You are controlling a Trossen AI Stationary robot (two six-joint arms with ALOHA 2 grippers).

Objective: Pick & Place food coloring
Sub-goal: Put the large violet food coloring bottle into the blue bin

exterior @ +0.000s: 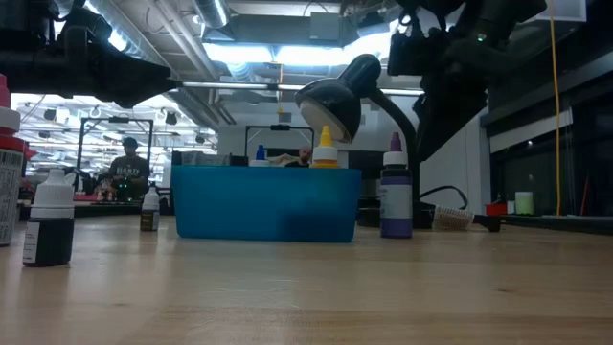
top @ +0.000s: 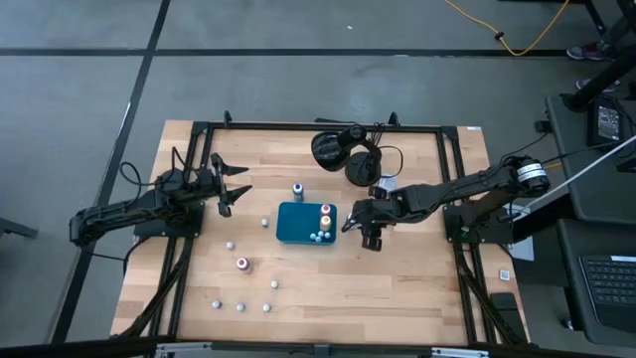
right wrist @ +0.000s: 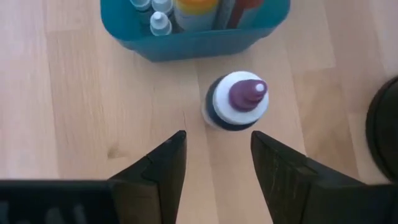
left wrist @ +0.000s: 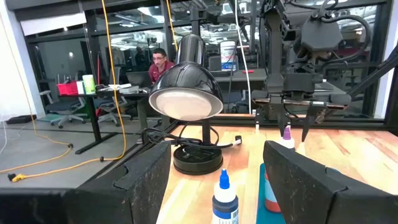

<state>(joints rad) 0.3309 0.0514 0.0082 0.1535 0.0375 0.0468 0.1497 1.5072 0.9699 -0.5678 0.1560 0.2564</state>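
The teal tray (top: pixel 298 225) sits mid-table and holds an orange-topped bottle (top: pixel 325 214) and some tiny pale ones (top: pixel 318 237). A purple-topped food coloring bottle (right wrist: pixel 237 101) stands upright on the table just right of the tray (right wrist: pixel 193 34). My right gripper (right wrist: pixel 217 140) is open and hovers over this bottle, pointing down, with its fingertips short of it. A blue-topped bottle (top: pixel 297 189) stands beyond the tray, and a red-topped one (top: pixel 241 265) stands nearer. My left gripper (top: pixel 238 182) waits open at the table's left, facing the blue-topped bottle (left wrist: pixel 224 196).
A black desk lamp (top: pixel 343 149) stands at the far edge behind the tray, its cord beside it. Several tiny bottles (top: pixel 239 306) lie scattered over the near-left part of the table. People sit in the room beyond the table (left wrist: pixel 160 62).
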